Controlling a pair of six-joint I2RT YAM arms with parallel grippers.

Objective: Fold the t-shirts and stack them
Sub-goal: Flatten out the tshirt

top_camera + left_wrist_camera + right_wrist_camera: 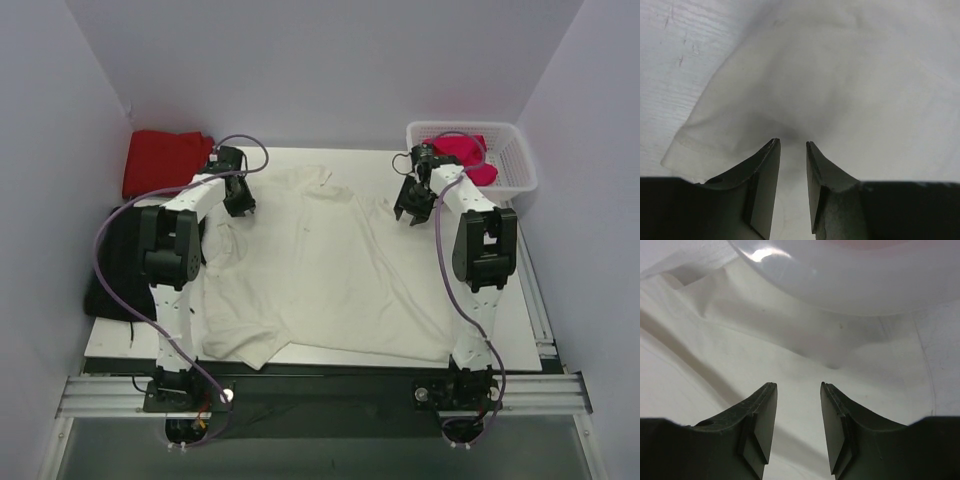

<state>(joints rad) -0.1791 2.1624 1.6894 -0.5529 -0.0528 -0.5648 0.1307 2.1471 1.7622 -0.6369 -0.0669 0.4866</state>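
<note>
A large cream-white t-shirt (320,270) lies spread and rumpled across the middle of the white table (510,330), its hem towards the right of the frame. The left gripper (238,203) hangs over the shirt's upper left sleeve (715,125), jaws slightly parted with nothing between them. The right gripper (408,212) is at the shirt's upper right hem corner, just beside the white basket (520,170), jaws parted and empty. A magenta-pink t-shirt (462,150) lies in that basket. A folded red t-shirt (165,160) sits at upper left, with a black cloth (115,265) below it at the left edge.
</note>
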